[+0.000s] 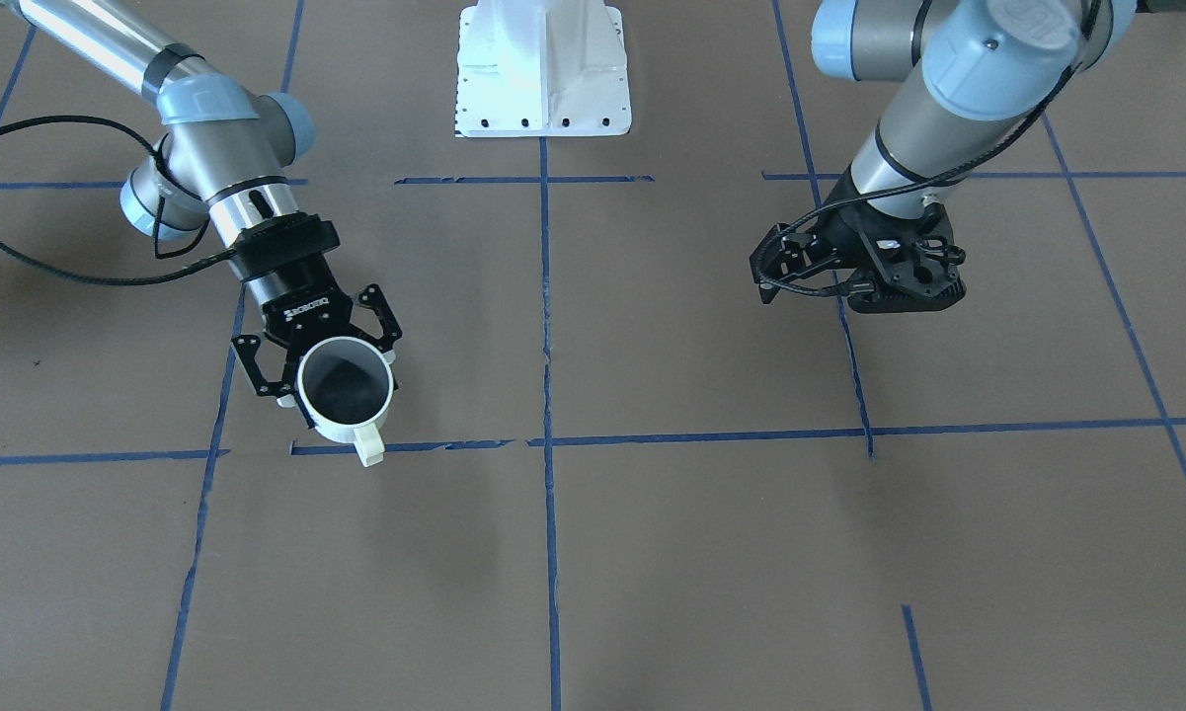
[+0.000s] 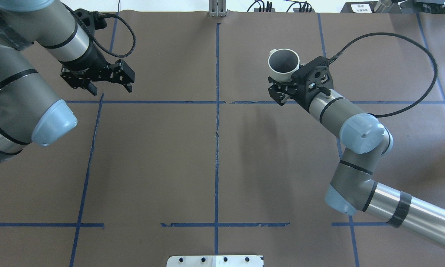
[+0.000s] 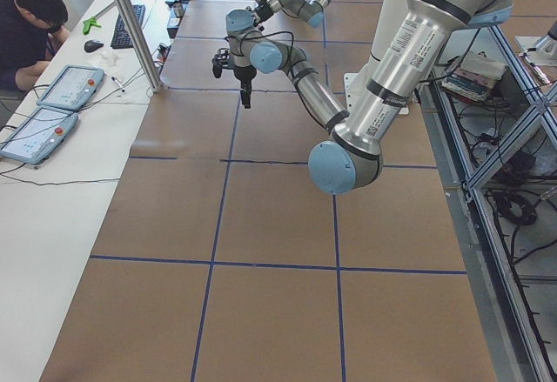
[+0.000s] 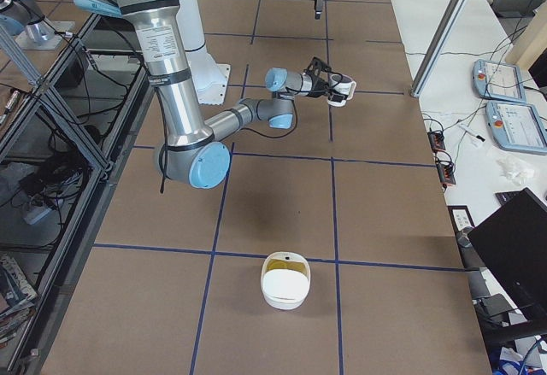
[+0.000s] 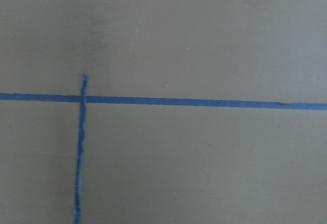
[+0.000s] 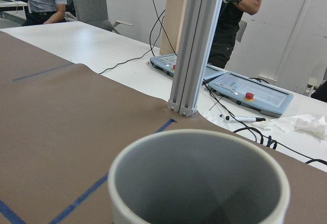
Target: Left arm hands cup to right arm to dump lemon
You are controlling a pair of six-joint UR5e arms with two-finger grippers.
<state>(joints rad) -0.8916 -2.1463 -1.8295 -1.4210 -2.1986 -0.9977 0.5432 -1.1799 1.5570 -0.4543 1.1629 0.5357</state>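
My right gripper [image 1: 334,370], lettered "ROBOTIQ", is shut on the white cup [image 1: 346,423] and holds it by its sides above the table, mouth up. The loop handle points away from the robot. The cup also shows in the overhead view [image 2: 281,75], the exterior right view [image 4: 343,90] and the right wrist view [image 6: 194,183]. Its grey inside shows no lemon. My left gripper [image 2: 111,88] is open and empty above a blue tape crossing, far from the cup; it also shows in the front view [image 1: 849,286]. No lemon is clearly in view.
A white bowl [image 4: 286,288] with something yellow-green inside sits near the table's right end. The white robot base [image 1: 543,69] stands at the back middle. Blue tape lines cross the brown table [image 2: 215,167]. An aluminium post [image 6: 196,45] and the operators' desk lie beyond the table's far edge.
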